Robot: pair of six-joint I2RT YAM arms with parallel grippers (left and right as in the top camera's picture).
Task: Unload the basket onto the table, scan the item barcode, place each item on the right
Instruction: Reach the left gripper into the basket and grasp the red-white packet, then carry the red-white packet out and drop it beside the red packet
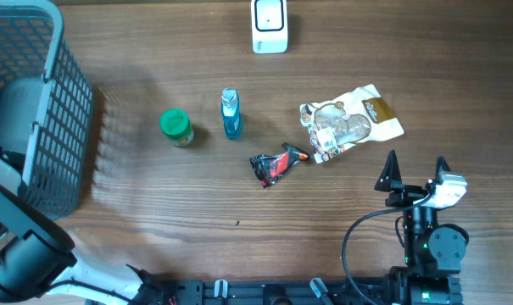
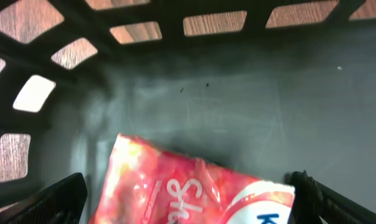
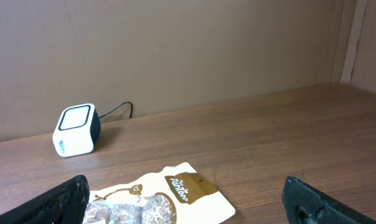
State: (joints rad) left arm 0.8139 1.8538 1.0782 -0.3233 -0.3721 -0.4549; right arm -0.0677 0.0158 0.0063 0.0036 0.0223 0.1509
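Just ahead of the right gripper [image 1: 415, 176] (jaws spread, empty) lies the snack pouch [image 1: 351, 124], long axis crosswise; the left gripper [image 2: 188, 202], likewise spread, hangs inside the basket [image 1: 69, 127].

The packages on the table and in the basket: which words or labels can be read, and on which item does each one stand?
"Sh": white letters on the red packet in the basket, rest cut off.
Snack pouch, brown label: a script word, too blurred.
Green jar, blue bottle, scanner: print too small.
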